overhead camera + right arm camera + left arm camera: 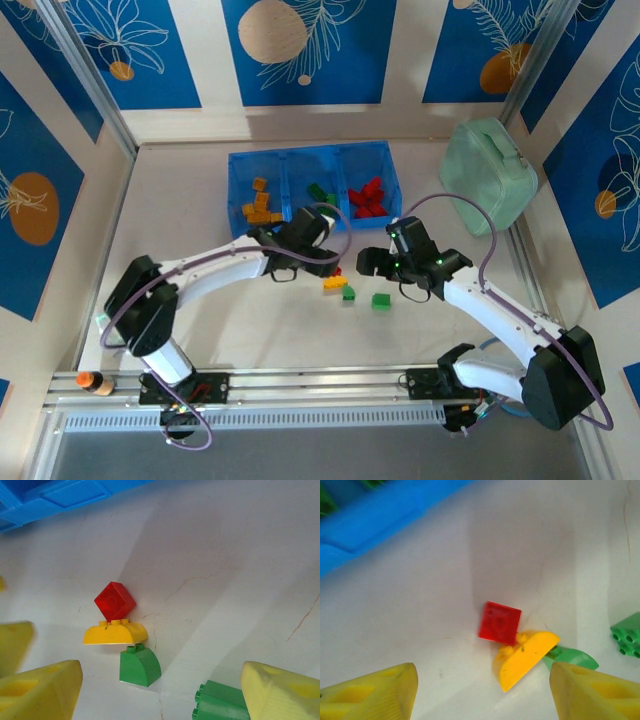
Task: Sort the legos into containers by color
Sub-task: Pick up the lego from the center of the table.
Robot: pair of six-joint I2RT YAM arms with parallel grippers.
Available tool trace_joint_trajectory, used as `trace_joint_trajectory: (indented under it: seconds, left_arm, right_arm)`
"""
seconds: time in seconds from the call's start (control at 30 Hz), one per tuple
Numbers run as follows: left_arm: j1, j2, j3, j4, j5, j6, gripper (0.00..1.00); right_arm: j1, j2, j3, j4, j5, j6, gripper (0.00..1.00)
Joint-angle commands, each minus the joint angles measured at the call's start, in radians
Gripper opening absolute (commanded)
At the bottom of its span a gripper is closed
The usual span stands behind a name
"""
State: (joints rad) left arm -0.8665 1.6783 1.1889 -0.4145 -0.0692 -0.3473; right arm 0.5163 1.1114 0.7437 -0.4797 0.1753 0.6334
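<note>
Four loose legos lie in a cluster on the white table: a red square brick (pixel 500 622) (pixel 115 601), a yellow curved one (pixel 525 657) (pixel 116 633) touching it, a green curved one (pixel 139 666) and a green studded brick (pixel 220 702) (pixel 381 300). My left gripper (pixel 482 690) (pixel 322 255) is open just short of the red and yellow pieces, with nothing between its fingers. My right gripper (pixel 160 690) (pixel 368 265) is open too, facing the cluster from the right. The blue tray (pixel 236 160) behind holds orange (pixel 260 205), green (pixel 320 193) and red (pixel 368 198) legos in separate containers.
A pale mint-green case (pixel 487 188) lies at the back right beside the tray. The two grippers face each other closely over the cluster. A small orange-capped object (pixel 90 382) sits on the front rail at the left.
</note>
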Motion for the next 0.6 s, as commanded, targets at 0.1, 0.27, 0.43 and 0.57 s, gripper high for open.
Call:
trace_joint_trajectory:
  seconds: [0.1, 0.27, 0.43, 0.57]
  left_arm:
    - [-0.029, 0.096, 0.002, 0.06, 0.054, 0.036, 0.69]
    - [-0.036, 0.15, 0.017, 0.054, 0.061, 0.033, 0.66]
    - [-0.048, 0.167, 0.016, 0.057, 0.071, 0.027, 0.62]
    - [-0.052, 0.175, 0.0, 0.084, 0.092, 0.009, 0.59]
  right_arm:
    - [-0.006, -0.012, 0.006, -0.003, -0.007, 0.005, 0.83]
    - [-0.015, -0.013, 0.008, -0.005, -0.008, 0.0, 0.83]
    - [-0.022, -0.006, 0.009, 0.005, -0.017, -0.001, 0.83]
    - [-0.022, 0.004, 0.01, 0.009, -0.023, -0.001, 0.83]
